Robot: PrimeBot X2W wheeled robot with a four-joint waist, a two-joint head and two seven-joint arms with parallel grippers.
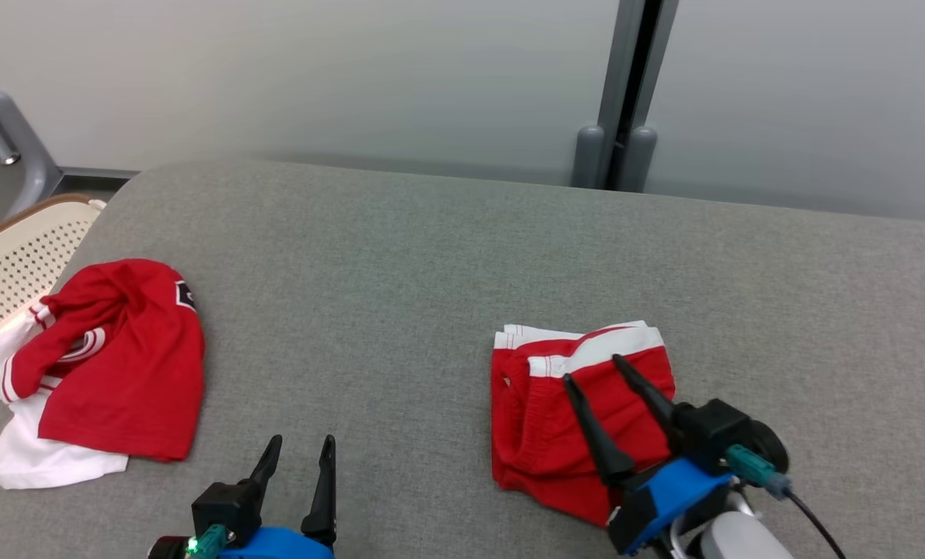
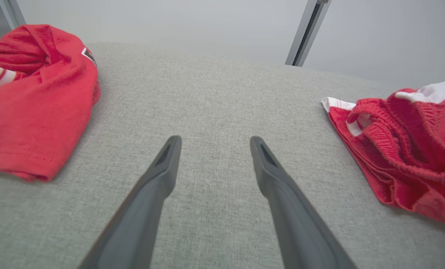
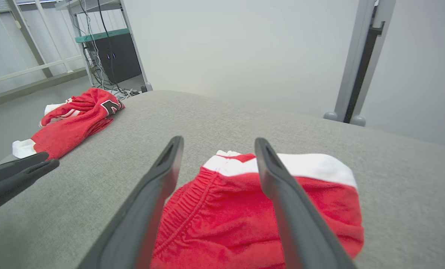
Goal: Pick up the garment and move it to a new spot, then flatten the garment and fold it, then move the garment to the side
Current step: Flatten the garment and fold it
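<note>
Garment (image 1: 532,419) (image 2: 405,160) (image 3: 215,224): red shorts with a white band, lying folded into a compact packet on the right half of the grey fabric-covered tabletop (image 1: 400,272). White band faces the far edge. The elastic waist shows ruffled along the packet's left side.

Your right tool (image 1: 593,369) (image 3: 218,141): the jaws stand wide apart, gripping nothing. The two dark fingers reach over the shorts from the near right, tips above the white-banded end. The tips do not touch the cloth.

Your left tool (image 1: 302,439) (image 2: 215,138) (image 3: 52,160): the jaws are spread and empty. It sits at the near edge over bare grey fabric, between the shorts and the pile on the left, well apart from both.

Left side of the tabletop: a crumpled red jersey (image 1: 120,365) (image 2: 31,101) (image 3: 76,119) with white stripes and a dark patch lies on top of a white cloth (image 1: 35,458), near the edge. Beyond that edge you see a cream perforated basket (image 1: 19,256) with a brown rim. A grey post (image 1: 621,93) stands against the pale wall behind the tabletop.
</note>
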